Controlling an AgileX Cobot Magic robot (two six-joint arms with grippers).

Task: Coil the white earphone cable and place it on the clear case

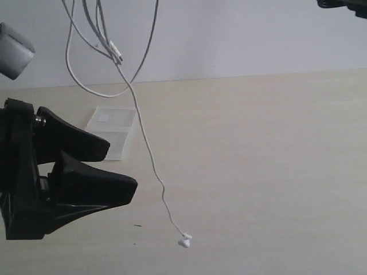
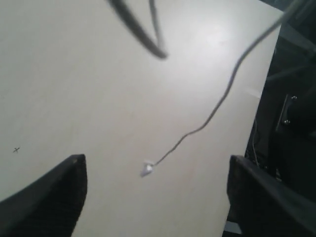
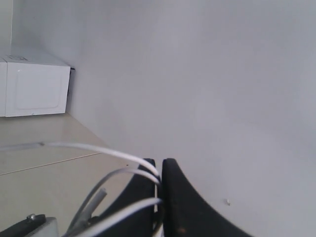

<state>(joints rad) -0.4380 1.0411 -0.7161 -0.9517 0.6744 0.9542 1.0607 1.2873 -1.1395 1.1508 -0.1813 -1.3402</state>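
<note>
At the far left of the exterior view a grey-white rounded part point(image 1: 12, 50) sits high against the wall point(image 1: 258, 34). Below it the black left gripper point(image 1: 120, 169) juts in over the pale table point(image 1: 275, 172). Its two fingers are spread wide with nothing between them, and it hovers clear of the surface. Just beyond its upper finger the clear case point(image 1: 112, 132) lies flat on the table, and nothing rests on it. Above the case in the picture, the white earphone cable point(image 1: 118, 57) hangs in loose loops from above the picture's top edge. One thin strand trails down past the case's right edge to an earbud point(image 1: 184, 242) lying on the table. The left wrist view shows that earbud point(image 2: 146, 170) on the table between the open fingers point(image 2: 49, 197). In the top right corner a dark bit of the right arm point(image 1: 344, 4) shows. In the right wrist view, the right gripper point(image 3: 159, 173) is raised and faces the wall. Its fingers are pressed together on several cable strands point(image 3: 98, 148), and a white box point(image 3: 34, 89) stands behind it.
</note>
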